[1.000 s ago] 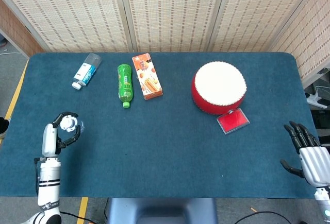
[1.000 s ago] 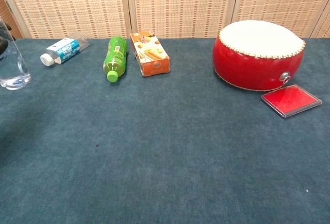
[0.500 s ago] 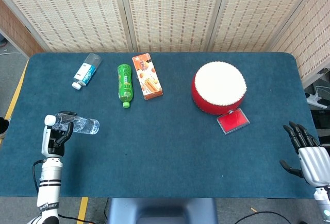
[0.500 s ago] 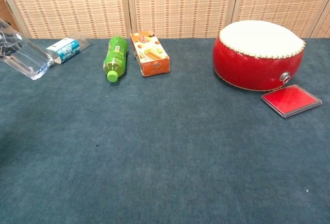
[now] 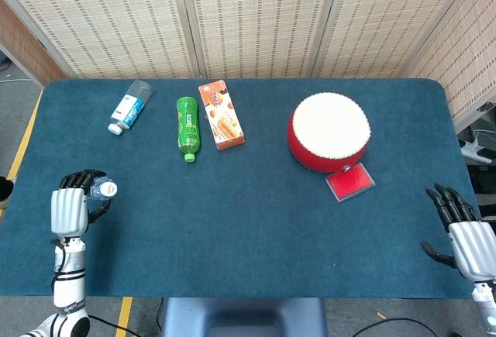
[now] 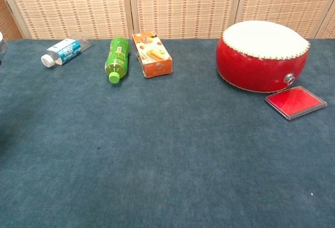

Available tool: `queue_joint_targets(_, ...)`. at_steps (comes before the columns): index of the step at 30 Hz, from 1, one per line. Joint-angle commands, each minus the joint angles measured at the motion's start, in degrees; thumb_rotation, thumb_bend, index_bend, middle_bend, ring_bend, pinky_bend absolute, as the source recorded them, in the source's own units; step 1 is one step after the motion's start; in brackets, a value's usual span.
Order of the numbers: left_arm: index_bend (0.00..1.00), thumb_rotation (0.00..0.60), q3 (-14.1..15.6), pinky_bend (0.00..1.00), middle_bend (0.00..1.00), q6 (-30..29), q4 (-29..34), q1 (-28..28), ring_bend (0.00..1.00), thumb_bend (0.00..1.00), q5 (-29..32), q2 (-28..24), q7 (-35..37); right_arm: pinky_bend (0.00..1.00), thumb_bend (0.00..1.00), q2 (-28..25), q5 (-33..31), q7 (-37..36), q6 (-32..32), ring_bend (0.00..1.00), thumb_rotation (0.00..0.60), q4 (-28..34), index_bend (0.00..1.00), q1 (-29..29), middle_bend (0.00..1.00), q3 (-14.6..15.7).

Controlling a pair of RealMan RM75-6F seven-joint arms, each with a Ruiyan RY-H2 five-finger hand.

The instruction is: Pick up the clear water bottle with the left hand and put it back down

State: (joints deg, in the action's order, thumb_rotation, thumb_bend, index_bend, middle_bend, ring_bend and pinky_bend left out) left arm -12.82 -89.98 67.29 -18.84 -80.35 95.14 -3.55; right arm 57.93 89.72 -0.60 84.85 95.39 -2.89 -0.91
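- The left hand [image 5: 70,207] grasps the clear bottle [image 5: 103,190], fingers curled around it; only the white cap and a little of the clear body show past the fingers in the head view.
- The bottle sits in that hand near the table's [image 5: 256,228] left edge, well in front of the green bottle [image 5: 187,127]; whether it touches the cloth I cannot tell.
- In the chest view only a sliver of something clear shows at the far left edge.
- The right hand [image 5: 465,236] is released, fingers spread and holding nothing, at the table's right edge, well right of the green bottle.
- Left of the green bottle a labelled bottle [image 5: 129,107] lies on its side.
- Just right of the green bottle lies an orange box [image 5: 222,115].
- Further right stand a red drum [image 5: 329,131] and a red case [image 5: 350,181] touching its front.
- Bare blue cloth runs from the green bottle to the front edge.
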Motion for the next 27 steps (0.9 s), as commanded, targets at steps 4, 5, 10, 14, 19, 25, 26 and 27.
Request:
queue_joint_targets(4, 0.74, 0.6, -1.33, 0.41, 0.77, 4.05, 15.89, 1.37, 0.58, 0.71, 4.7, -1.95, 28.1, 0.19, 0.13, 0.05, -0.22, 0.07, -0.19, 0.0, 0.6, 0.01, 0.0, -0.06, 0.0, -0.03)
queue_joint_targets(5, 0.74, 0.6, -1.86, 0.41, 0.77, 5.26, 18.56, 1.72, 0.58, 0.71, 5.75, -2.9, 31.11, 0.19, 0.13, 0.0, -0.18, 0.04, -0.28, 0.0, 0.6, 0.03, 0.0, -0.11, 0.0, -0.01)
queue_joint_targets(10, 0.74, 0.6, -3.9, 0.42, 0.77, 10.66, 26.75, 3.11, 0.58, 0.71, 9.78, -7.23, 41.67, 0.19, 0.13, -0.04, -0.24, 0.32, -0.67, 0.0, 0.6, 0.19, 0.0, -0.2, 0.0, 0.13)
queue_joint_targets(14, 0.74, 0.6, -3.65, 0.42, 0.77, 9.21, 23.34, 2.98, 0.58, 0.71, 9.82, -5.85, 35.62, 0.19, 0.13, -0.06, -0.37, 0.33, -0.77, 0.0, 0.6, 0.24, 0.0, -0.26, 0.0, 0.08)
queue_joint_targets(19, 0.74, 0.6, -2.51, 0.42, 0.77, 7.24, 16.16, 2.23, 0.58, 0.71, 9.48, -3.19, 24.02, 0.19, 0.13, -0.1, -0.46, 0.46, -0.96, 0.0, 0.6, 0.28, 0.0, -0.34, 0.0, 0.09)
queue_joint_targets(25, 0.74, 0.6, -3.14, 0.42, 0.77, 5.64, 11.09, 1.22, 0.58, 0.71, 8.09, -1.43, 18.88, 0.19, 0.13, -0.35, -0.19, -0.07, -0.34, 0.0, 0.6, 0.35, 0.0, -0.07, 0.0, 0.14)
queue_joint_targets(26, 0.74, 0.6, -3.85, 0.42, 0.77, 5.26, 12.16, 1.24, 0.58, 0.71, 7.95, -1.97, 19.64, 0.19, 0.13, -0.29, -0.3, -0.09, -0.15, 0.0, 0.6, 0.3, 0.0, 0.0, 0.0, 0.04)
queue_joint_targets(27, 0.74, 0.6, -4.56, 0.42, 0.77, 4.62, 13.2, 1.24, 0.58, 0.71, 7.59, -2.56, 20.08, 0.19, 0.13, -0.21, -0.39, -0.04, 0.0, 0.0, 0.6, 0.26, 0.0, 0.07, 0.0, -0.03)
